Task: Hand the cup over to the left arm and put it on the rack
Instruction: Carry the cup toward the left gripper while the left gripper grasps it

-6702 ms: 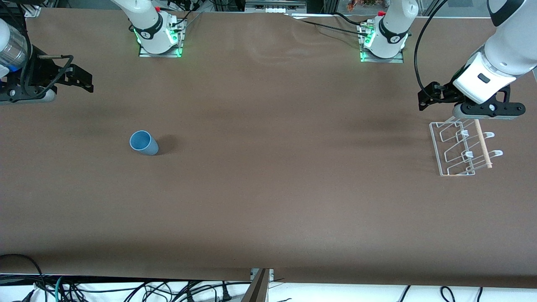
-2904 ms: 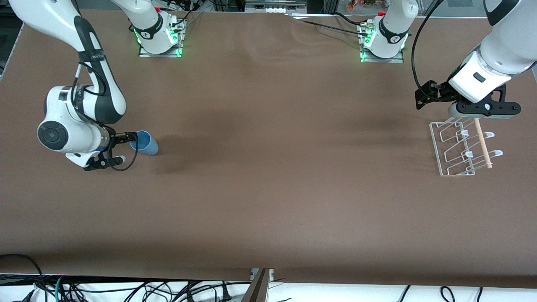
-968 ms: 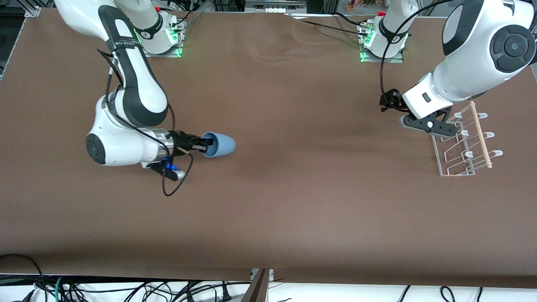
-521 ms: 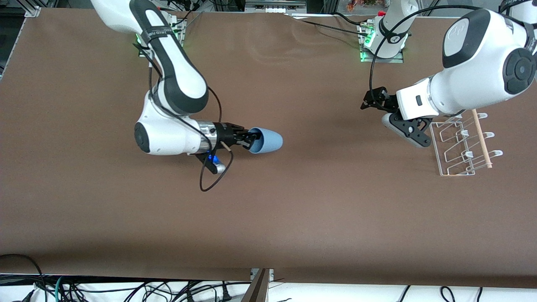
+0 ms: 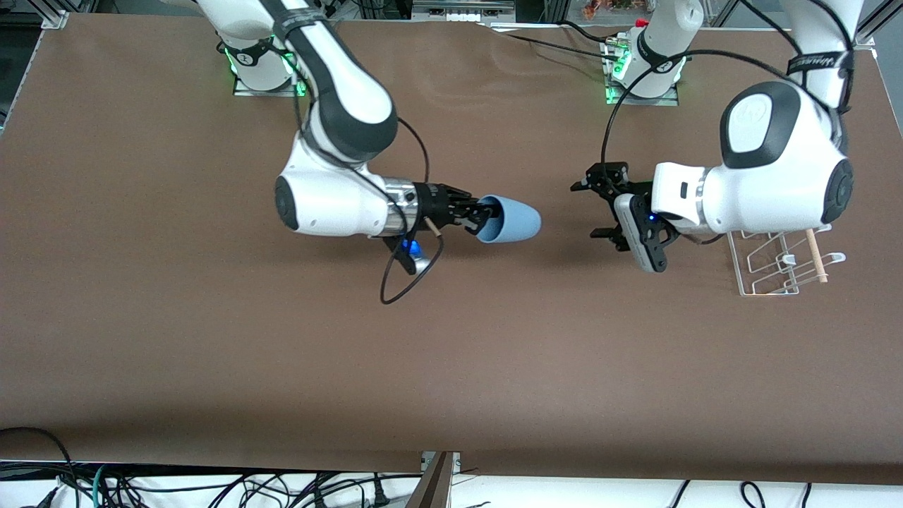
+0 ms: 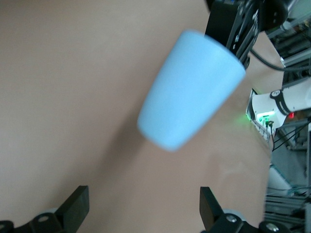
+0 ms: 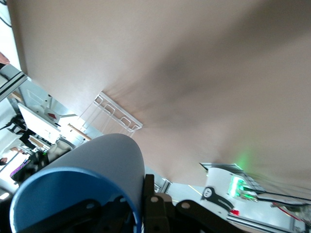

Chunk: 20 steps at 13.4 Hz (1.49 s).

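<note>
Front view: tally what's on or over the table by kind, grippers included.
Cups: 1, the cup, held by the right gripper over the table's middle.
Racks: 1, the rack.
Grippers: 2, counting the left gripper, open, facing the cup.
Total: 4.

Between the cup (image 5: 509, 220), held sideways over mid-table by the right gripper (image 5: 474, 215), and the wide-open left gripper (image 5: 596, 209) lies a short unobstructed gap, the cup's rounded base facing those fingers. The rack (image 5: 772, 264) stands at the left arm's end of the table, partly covered by the left arm's wrist (image 5: 712, 201). The brown table (image 5: 451, 353) nearer the front camera is bare.
</note>
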{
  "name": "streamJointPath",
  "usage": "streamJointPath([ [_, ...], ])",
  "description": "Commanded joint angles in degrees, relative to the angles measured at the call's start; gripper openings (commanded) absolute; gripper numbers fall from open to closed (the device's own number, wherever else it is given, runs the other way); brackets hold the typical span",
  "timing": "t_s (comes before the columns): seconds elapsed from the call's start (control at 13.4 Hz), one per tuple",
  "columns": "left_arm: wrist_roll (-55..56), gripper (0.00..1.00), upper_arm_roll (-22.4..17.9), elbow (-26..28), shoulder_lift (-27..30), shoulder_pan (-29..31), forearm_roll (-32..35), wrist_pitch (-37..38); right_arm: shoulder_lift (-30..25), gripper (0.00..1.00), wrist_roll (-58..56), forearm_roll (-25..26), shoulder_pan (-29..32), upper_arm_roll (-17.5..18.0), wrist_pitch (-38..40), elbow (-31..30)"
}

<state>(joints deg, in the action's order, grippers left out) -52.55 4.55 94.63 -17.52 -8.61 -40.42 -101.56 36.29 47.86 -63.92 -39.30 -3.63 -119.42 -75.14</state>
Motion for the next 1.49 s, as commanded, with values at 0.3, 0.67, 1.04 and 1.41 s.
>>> streamJointPath([
  [0.3,-21.3,1.0,-0.2,-1.1,-3.0,-3.0,-6.3,-3.5,4.1,0.0,2.3,-1.2,-4.0,-0.3,-6.9,4.7],
  [0.67,-28.5,1.0,0.0,-0.6,-4.0,-4.1,-6.2,-3.4,4.2,0.0,2.3,-1.3,-3.7,-0.3,-6.9,5.3],
  [1.04,-33.3,0.0,0.0,-0.6,-4.9,-4.0,-6.4,-3.4,4.1,0.0,2.3,-1.3,-3.5,-0.3,-6.9,5.3],
  [1.41,-33.4,0.0,0.0,-0.7,-4.7,-3.3,-6.1,-2.0,4.1,0.06,2.6,-2.4,-3.1,-0.5,-6.9,5.2],
])
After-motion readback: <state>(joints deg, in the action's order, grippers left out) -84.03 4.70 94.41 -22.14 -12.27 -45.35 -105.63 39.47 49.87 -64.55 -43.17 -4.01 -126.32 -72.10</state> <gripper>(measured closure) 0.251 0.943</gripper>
